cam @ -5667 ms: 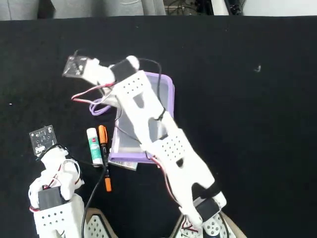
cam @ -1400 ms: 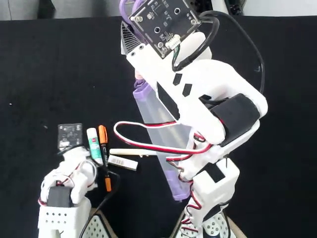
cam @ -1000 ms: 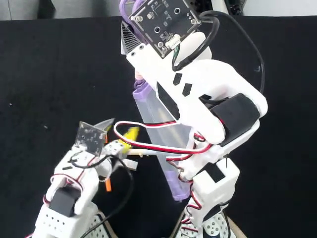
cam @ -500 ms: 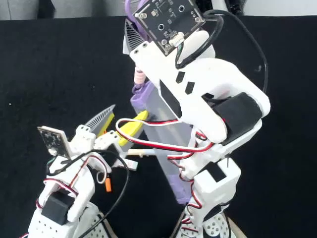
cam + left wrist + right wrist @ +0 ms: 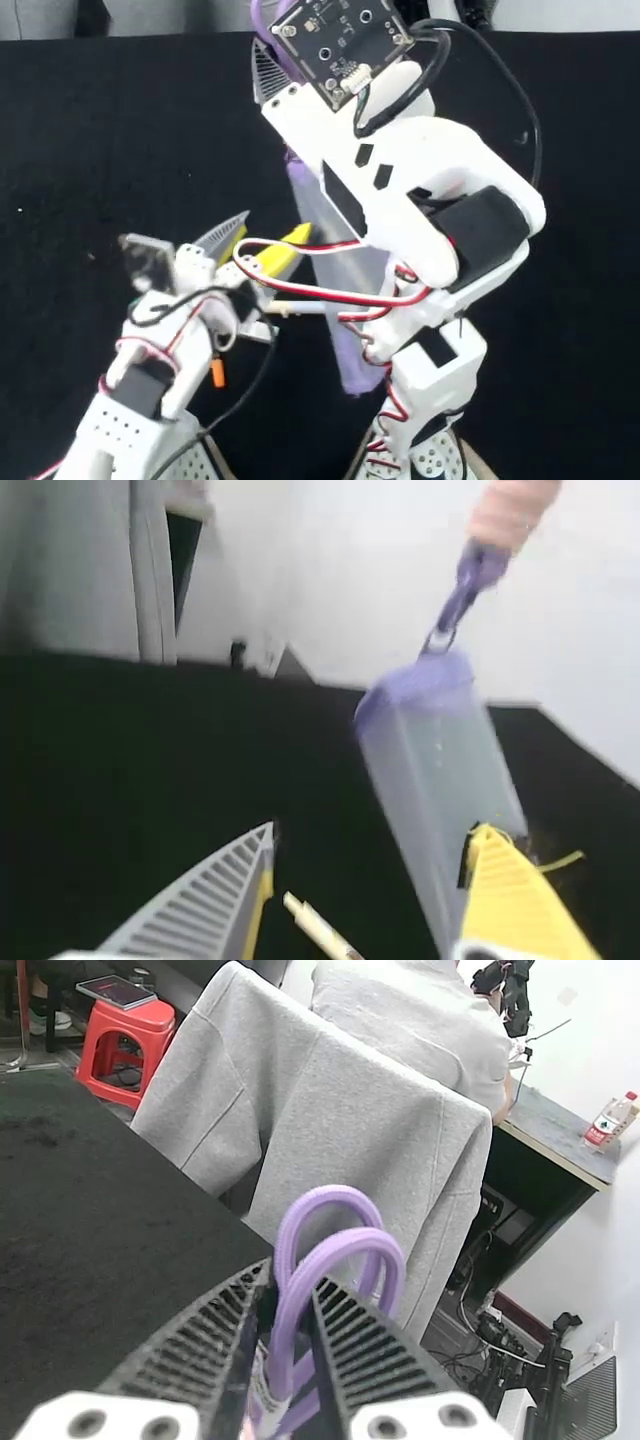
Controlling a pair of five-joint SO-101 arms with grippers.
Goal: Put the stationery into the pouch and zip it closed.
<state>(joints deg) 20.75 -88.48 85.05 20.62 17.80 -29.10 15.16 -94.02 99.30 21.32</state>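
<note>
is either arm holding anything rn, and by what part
The right gripper holds the pouch by its purple loop strap, pinched between its fingers. The left gripper is open and holds nothing.

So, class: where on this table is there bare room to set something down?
Free: the far-left stretch of the table, and the strip beyond the right arm toward the right edge. Crowded: between the arms, around the hanging pouch and left gripper.

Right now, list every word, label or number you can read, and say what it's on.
No text is readable.
Bottle label: too small to read.
Camera board: no legible print.
Pouch: no print shows.
</note>
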